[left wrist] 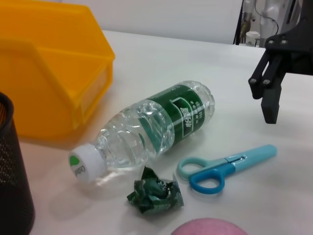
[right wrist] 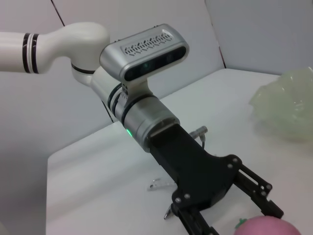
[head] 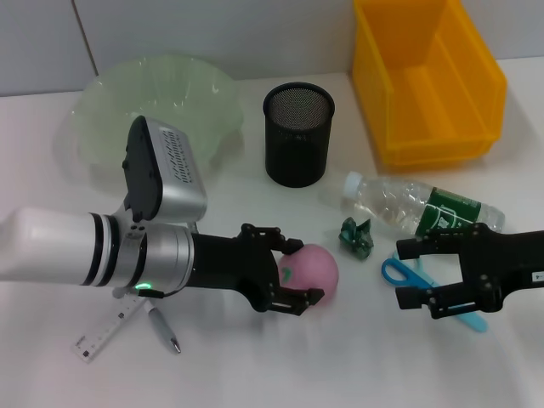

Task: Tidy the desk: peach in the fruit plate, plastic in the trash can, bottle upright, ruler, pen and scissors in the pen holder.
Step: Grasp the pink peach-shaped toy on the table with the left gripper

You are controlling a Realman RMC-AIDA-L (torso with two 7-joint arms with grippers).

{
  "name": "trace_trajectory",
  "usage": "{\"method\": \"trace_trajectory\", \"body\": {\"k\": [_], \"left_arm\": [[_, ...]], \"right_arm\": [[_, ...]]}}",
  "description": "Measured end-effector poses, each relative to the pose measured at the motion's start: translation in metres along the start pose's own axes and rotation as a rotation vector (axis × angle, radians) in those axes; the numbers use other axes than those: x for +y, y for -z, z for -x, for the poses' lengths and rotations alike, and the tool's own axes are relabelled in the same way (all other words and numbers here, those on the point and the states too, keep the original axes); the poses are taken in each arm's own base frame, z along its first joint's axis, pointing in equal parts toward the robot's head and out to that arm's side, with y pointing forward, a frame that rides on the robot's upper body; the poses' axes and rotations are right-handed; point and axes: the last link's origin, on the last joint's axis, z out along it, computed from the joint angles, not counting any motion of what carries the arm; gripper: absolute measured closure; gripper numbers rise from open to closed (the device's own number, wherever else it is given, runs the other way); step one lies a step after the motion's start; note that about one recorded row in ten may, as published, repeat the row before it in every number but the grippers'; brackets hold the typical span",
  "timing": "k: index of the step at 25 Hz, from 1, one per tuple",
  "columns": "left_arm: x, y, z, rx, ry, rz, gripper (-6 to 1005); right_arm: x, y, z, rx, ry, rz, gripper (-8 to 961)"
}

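Head view — left gripper (head: 287, 276) jaws grasping one peach (head: 308, 274); right gripper (head: 425, 274) jaws released over one scissors (head: 408, 274).

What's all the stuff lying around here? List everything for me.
Peach: one, pink, centre front, between the left gripper's fingers.
Fruit plate: one, pale green, back left.
Pen holder: one, black mesh, back centre.
Trash can: one, yellow, back right.
Bottle: one, clear with green label, lying on its side at right.
Plastic wrapper: one, dark green, crumpled beside the peach.
Scissors: one, blue, under the right gripper.
Ruler: one, white, front left.
Pen: one, silver, beside the ruler.
Desk: white.
Left gripper: black, around the peach.
Right gripper: black, open over the scissors.
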Motion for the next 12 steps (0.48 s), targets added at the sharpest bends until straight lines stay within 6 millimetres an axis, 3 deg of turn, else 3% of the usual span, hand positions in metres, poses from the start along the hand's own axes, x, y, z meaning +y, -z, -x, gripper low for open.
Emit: {"method": "trace_trajectory", "body": {"k": [7, 12], "left_arm": [[-0.0007, -0.0006, -0.0022, 0.030, 0.024, -0.020, 217], [-0.0014, -0.0016, -0.0015, 0.017, 0.039, -0.021, 337]], "right_arm": [[-0.0003, -0.0010, -0.0015, -0.001, -0.006, -0.002, 135], [-0.0001, -0.0007, -0.0021, -0.001, -0.006, -0.003, 134]]}}
